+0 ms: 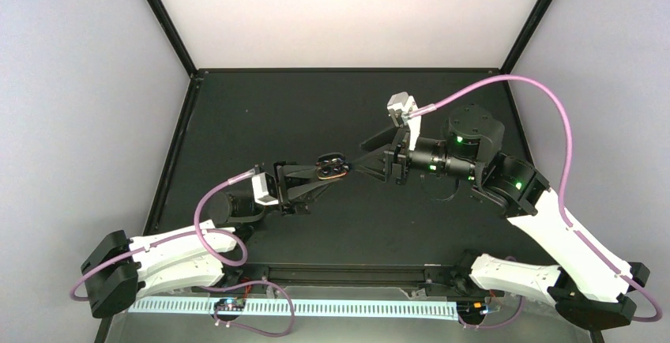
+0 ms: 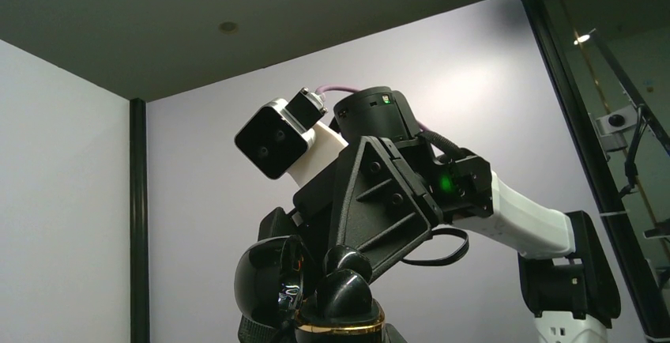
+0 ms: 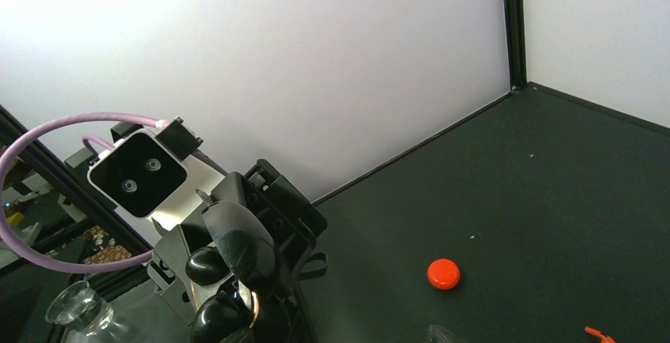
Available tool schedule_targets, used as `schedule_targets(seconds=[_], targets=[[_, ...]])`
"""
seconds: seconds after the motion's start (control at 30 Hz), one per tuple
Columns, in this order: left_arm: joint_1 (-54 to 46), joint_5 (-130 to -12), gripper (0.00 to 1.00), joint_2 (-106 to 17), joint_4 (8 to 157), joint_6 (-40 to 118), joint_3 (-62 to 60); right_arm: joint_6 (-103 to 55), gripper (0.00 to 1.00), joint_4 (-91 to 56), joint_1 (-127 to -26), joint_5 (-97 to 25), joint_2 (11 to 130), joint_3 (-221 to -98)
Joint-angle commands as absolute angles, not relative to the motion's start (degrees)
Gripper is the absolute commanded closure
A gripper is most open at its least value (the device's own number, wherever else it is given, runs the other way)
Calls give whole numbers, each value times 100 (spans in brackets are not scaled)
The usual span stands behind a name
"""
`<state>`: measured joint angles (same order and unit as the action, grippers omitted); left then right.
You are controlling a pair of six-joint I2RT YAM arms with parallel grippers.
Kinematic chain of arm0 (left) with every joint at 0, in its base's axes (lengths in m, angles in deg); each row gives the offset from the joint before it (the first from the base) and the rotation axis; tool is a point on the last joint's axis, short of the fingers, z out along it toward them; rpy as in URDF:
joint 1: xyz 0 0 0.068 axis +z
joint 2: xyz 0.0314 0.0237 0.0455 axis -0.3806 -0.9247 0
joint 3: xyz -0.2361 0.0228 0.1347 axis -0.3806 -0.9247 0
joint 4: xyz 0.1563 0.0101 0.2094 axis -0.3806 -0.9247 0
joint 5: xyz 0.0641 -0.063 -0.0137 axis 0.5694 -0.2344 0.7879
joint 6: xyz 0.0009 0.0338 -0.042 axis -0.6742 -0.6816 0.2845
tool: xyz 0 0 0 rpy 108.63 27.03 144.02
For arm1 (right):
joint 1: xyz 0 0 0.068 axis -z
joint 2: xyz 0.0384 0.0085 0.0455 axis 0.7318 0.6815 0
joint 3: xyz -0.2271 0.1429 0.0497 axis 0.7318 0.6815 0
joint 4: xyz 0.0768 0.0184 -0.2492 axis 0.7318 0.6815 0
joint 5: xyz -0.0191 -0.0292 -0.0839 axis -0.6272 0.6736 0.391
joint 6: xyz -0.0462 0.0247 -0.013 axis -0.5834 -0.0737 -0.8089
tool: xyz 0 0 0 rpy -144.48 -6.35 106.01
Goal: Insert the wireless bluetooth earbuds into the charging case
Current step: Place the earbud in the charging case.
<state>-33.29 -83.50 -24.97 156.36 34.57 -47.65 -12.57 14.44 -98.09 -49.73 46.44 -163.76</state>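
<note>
A small round red-orange puck lies flat on the dark bench (image 3: 553, 193), with only its top and side showing; only the right wrist view shows it. Right of the puck and nearer the lens, at the bottom edge of that view, lies a tiny orange thing (image 3: 599, 332); it is apart from the puck and partly cut off by the edge; I cannot tell what it is. Left of the puck and raised off the bench, the left fingers (image 1: 304, 173) are clamped on a glossy black lump (image 3: 215, 311) with a gold-orange rim; this lump is the charging case. The right fingers (image 1: 378, 136) stand apart in the top view, one tip just beside the lump; they hold nothing that I can see. Past the lump, farther left of the puck, the left arm's wrist camera (image 3: 138, 173) faces the lens; a lilac cable (image 3: 47, 133) loops from it.
</note>
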Motion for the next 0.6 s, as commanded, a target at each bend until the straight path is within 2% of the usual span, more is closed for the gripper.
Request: schedule_targets(seconds=[0.0,0.57], targets=[[-3352,-8242,98,-2630,15744,3520,-4540,-1112,43,1128,-9879,-5401,4586,-16381],[-3370,-8283,98,-2725,15831,3588,-4502,-930,43,844,-9874,-5540,4580,-16298]])
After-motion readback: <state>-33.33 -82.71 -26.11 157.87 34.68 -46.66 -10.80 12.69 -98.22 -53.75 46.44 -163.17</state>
